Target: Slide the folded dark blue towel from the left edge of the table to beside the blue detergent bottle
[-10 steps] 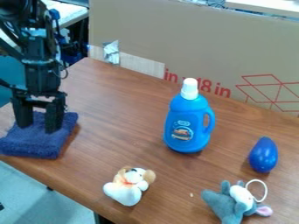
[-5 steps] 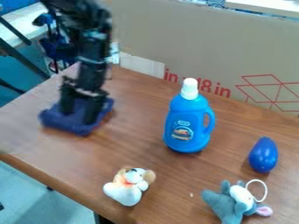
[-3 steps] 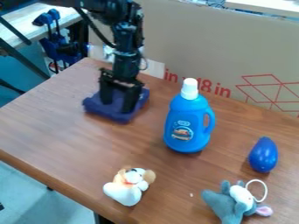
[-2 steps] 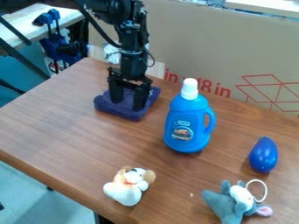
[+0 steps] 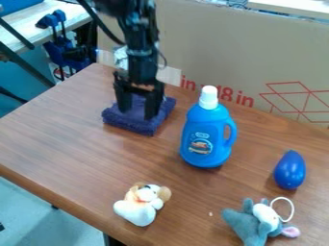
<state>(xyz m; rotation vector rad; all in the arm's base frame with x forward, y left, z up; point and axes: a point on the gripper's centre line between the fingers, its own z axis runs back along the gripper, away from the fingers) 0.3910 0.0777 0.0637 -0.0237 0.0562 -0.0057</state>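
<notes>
Camera view: your gripper [image 5: 137, 114] stands with its fingers wide apart at the folded cloth [image 5: 130, 125], which lies flat toward the back of the table [image 5: 70, 139], near the bottle [image 5: 206, 139]. Moving the cloth looks mostly done; lifting clear probably remains for you. Since two seconds ago, both have shifted from the table's front-side edge toward the bottle, which hasn't moved

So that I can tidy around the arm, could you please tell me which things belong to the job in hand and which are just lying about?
Part of the job:
folded dark blue cloth
gripper, fingers apart at the cloth

Just lying about:
blue bottle
blue egg-shaped object
white-and-tan plush toy
grey plush toy
</notes>
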